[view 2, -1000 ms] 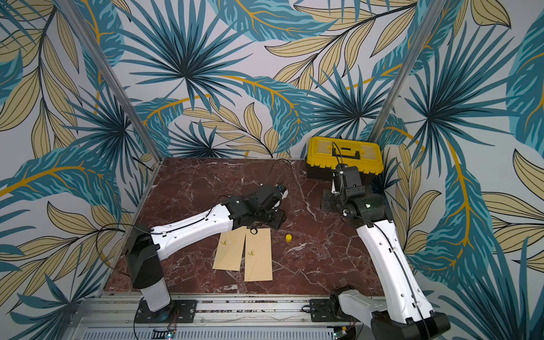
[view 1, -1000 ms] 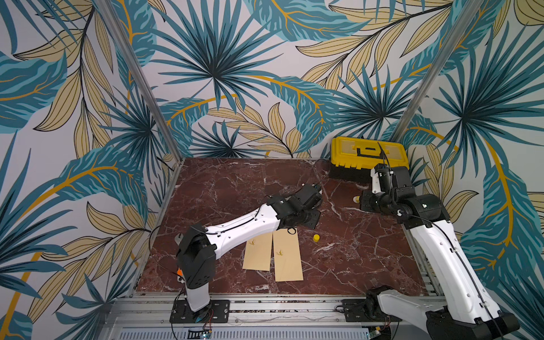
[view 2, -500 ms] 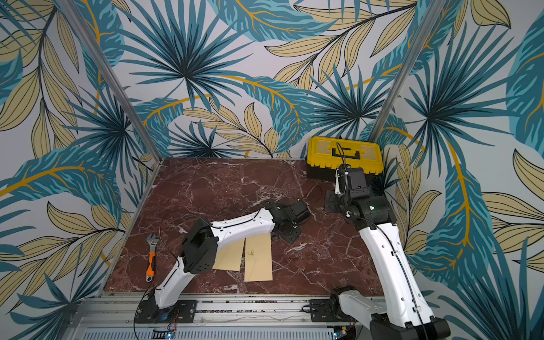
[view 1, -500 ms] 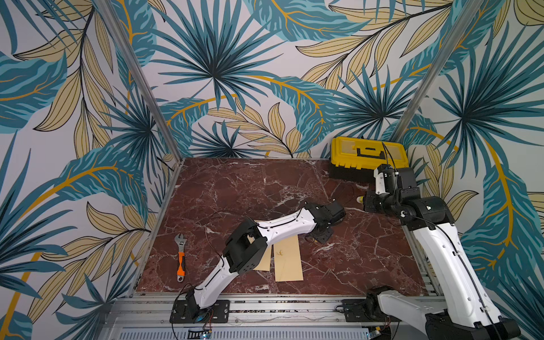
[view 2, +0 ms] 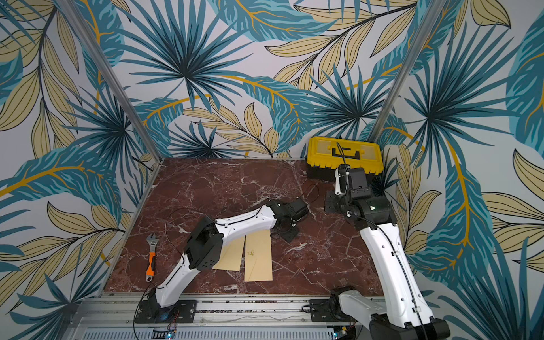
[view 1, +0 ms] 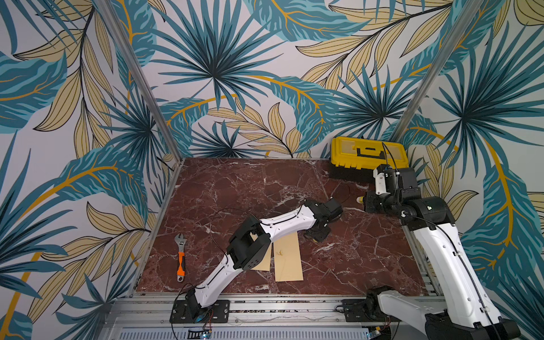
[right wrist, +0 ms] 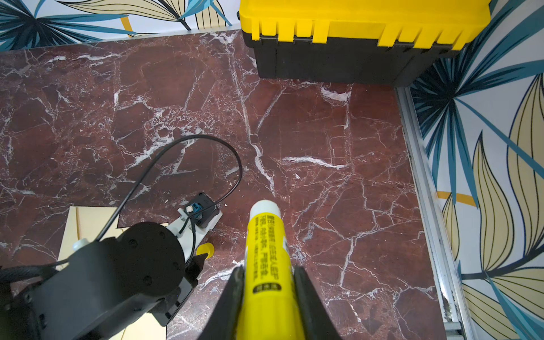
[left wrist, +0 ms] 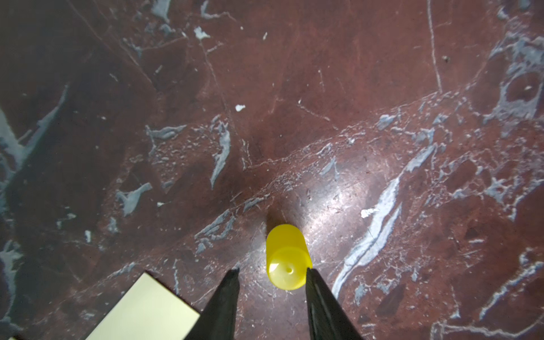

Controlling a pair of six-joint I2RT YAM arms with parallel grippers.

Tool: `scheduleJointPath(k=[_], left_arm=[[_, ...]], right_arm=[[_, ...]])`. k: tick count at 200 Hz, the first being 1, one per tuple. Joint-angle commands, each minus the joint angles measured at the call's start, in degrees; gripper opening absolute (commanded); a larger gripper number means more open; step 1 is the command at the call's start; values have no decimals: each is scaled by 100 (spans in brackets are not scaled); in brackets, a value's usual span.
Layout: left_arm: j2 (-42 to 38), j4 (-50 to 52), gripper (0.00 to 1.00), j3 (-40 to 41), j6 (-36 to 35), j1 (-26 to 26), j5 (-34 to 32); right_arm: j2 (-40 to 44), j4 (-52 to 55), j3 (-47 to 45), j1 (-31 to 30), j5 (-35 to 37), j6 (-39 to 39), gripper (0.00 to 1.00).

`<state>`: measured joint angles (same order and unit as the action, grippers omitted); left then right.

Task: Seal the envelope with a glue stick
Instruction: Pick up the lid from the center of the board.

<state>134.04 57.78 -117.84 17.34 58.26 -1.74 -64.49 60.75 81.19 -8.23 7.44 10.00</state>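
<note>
Glue stick point(right wrist: 266, 259) between right fingers point(right wrist: 307, 297), cap point(left wrist: 287, 259) between parted left fingers point(left wrist: 225, 303)

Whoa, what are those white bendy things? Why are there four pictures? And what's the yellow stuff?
Those are two robot arms, a left arm and a right arm, bolted at the front of a red marble table. Each ends in a pincher called a gripper. Two pictures look down on the whole scene from above, in nearly the same view. The other two come from little cameras on the arms' wrists, so you see the pinchers up close. On the table lie two tan envelopes, a wrench with an orange handle, and a yellow toolbox in the far corner. The right gripper is squeezed shut on the glue stick, whose white tip is bare. A small yellow cap stands on the table, and the left gripper is open, with the cap between its fingertips.
</note>
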Motion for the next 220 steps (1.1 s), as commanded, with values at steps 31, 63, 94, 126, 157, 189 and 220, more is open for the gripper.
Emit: scheduleJointPath(k=[31,63,94,126,157,189,220], left_arm=[[237,-39,41,-230,4,-14,218],[453,-46,41,-230,-56,-2,183],[474,-29,39,-239,-81,-5,173],[450,4,36,-239,-77,8,105],[409,81,46,-322,-82,10,11],[368,83,40,-345,-101,3,14],[349,113,37,-345,-91,24,-5]], right_arm=[[70,16,-137,41,-81,-108,0],[57,6,-169,58,-103,-114,0],[55,-3,-187,66,-120,-126,0],[62,-11,-194,76,-151,-119,0],[50,-5,-204,84,-181,-105,0],[41,-12,-200,85,-226,-100,0],[23,-3,-191,82,-243,-109,0]])
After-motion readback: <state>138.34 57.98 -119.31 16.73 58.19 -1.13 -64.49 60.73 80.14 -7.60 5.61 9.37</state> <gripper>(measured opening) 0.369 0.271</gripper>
